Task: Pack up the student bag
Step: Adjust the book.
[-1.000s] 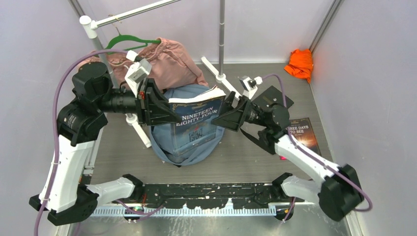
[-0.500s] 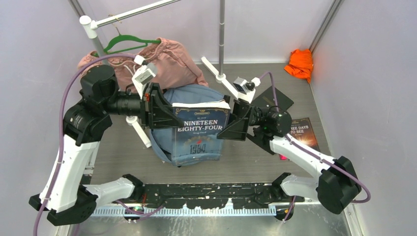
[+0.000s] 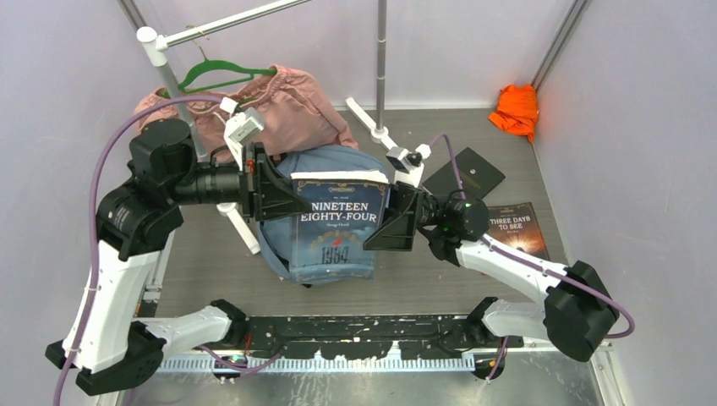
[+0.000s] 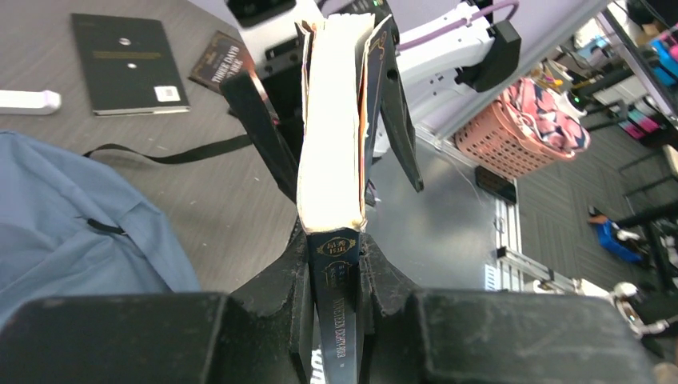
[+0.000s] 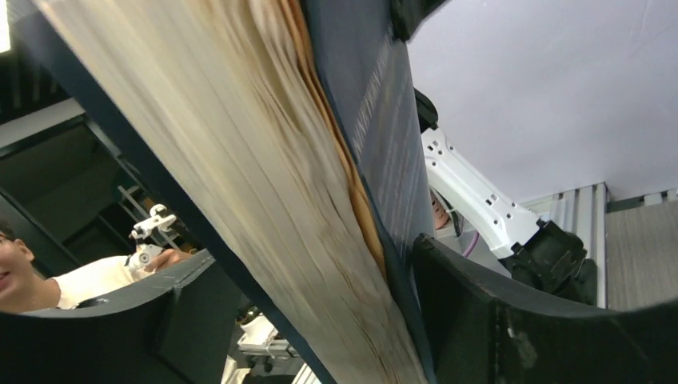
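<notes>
One clamp, one load: my left gripper (image 3: 294,201) pinches the spine and my right gripper (image 3: 387,216) is open around the page edge of the Nineteen Eighty-Four book (image 3: 338,216) above the student bag (image 3: 338,159), mid-table (image 3: 211,254), with the black book (image 3: 463,173) and the Three Days book (image 3: 514,228) lying right.

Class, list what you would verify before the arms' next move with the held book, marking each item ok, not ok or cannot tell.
1. Spine of Nineteen Eighty-Four book clamped by left gripper: ok.
2. Its page edge clamped by right gripper: not ok.
3. Book above student bag: ok.
4. Bag mouth open beneath: cannot tell.
5. Other books packed: not ok; black book and Three Days to See book lie on the table.
</notes>
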